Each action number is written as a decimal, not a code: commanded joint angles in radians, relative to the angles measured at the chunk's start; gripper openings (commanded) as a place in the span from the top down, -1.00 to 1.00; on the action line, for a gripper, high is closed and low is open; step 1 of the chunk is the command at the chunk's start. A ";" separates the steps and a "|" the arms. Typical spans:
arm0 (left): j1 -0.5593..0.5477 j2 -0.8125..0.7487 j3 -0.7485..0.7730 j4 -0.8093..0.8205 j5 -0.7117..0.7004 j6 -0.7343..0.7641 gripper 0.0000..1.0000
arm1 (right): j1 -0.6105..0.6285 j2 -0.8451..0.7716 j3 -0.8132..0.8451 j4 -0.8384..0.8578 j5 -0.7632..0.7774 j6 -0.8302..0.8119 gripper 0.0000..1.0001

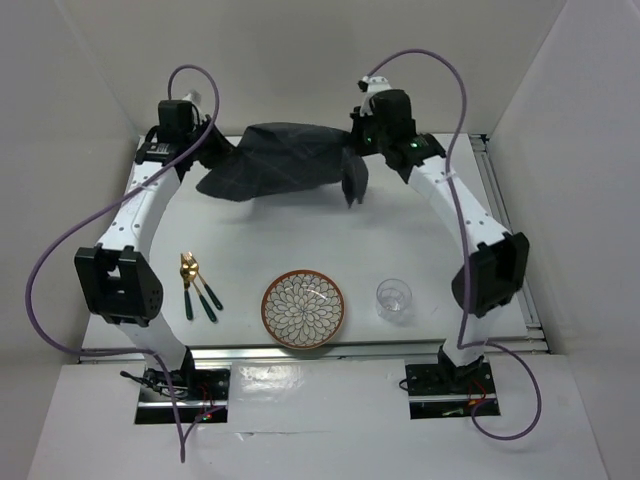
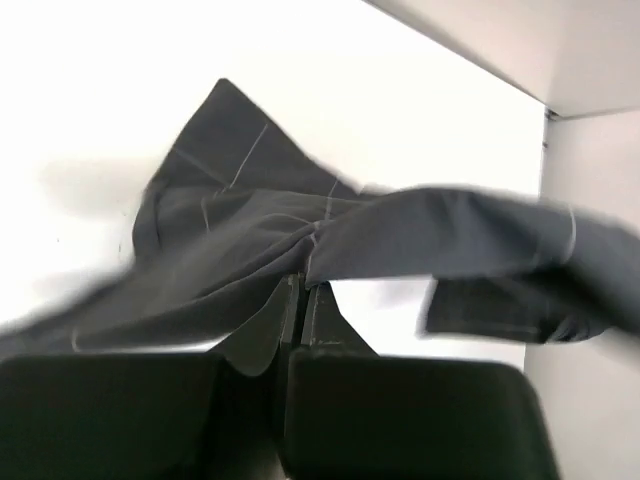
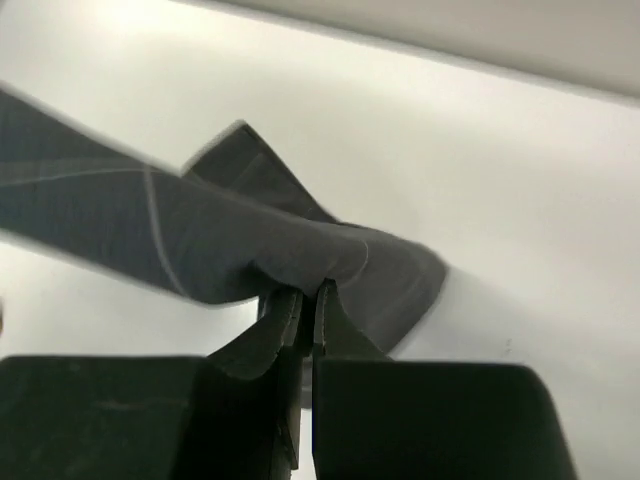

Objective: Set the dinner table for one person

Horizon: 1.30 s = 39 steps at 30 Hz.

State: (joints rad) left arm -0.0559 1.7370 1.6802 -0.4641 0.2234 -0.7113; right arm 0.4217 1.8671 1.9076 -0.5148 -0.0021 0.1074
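A dark grey checked cloth (image 1: 285, 160) hangs stretched between my two grippers above the far part of the white dinner table (image 1: 430, 230). My left gripper (image 1: 213, 143) is shut on the cloth's left edge (image 2: 250, 240). My right gripper (image 1: 357, 143) is shut on its right edge (image 3: 300, 250), and a corner hangs down below it. A patterned plate (image 1: 303, 309) lies at the near middle. Gold and dark green cutlery (image 1: 197, 285) lies left of the plate. A clear glass (image 1: 394, 299) stands right of it.
White walls close in the table at the back and on both sides. A metal rail (image 1: 505, 215) runs along the table's right edge. Both arm bases (image 1: 180, 385) sit at the near edge.
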 commanded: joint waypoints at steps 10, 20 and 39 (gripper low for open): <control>-0.116 -0.231 -0.364 0.084 0.154 0.151 -0.93 | -0.386 -0.275 -0.553 0.298 -0.229 0.162 -0.88; -0.088 -0.214 -0.340 -0.065 -0.111 0.107 -0.40 | -0.330 -0.266 -0.530 0.154 -0.312 0.202 -0.36; 0.133 0.191 -0.269 -0.220 -0.203 0.029 -0.76 | -0.179 -0.115 -0.660 -0.059 -0.133 0.330 -0.41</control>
State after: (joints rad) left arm 0.0784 1.8839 1.3655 -0.6659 0.0147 -0.6842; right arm 0.2649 1.6882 1.2148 -0.5320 -0.1875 0.3977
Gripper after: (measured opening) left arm 0.881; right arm 0.693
